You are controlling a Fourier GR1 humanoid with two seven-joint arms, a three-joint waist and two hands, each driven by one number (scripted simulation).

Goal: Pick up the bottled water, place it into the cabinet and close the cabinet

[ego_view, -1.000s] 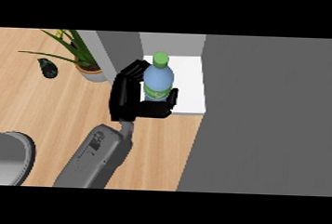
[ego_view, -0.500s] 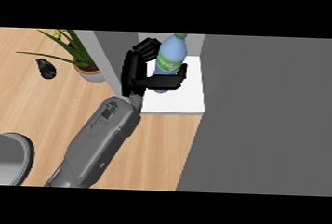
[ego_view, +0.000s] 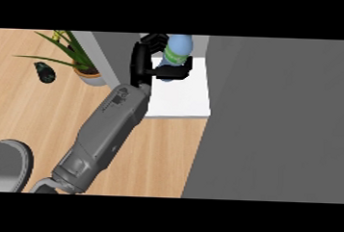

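Head view: one grey forearm (ego_view: pixel 103 135) runs from about 7 o'clock up toward 12 o'clock, and I cannot tell which arm it is; its black hand (ego_view: pixel 145 59) is curled around the bottled water (ego_view: pixel 177 50), fingers and thumb clamped on it. The bottle is upright at 12 o'clock, above the back of the white cabinet shelf (ego_view: pixel 179 96), beside the grey cabinet door (ego_view: pixel 281 122) filling 3 o'clock. On the wooden desk (ego_view: pixel 33 113) at 10 o'clock stand a potted plant (ego_view: pixel 81 62) and a small dark object (ego_view: pixel 45 72).

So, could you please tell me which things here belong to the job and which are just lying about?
Belonging to the job:
- bottled water, held by the hand
- cabinet, white shelf showing
- cabinet door, open

Just lying about:
- potted plant
- small dark object on the counter
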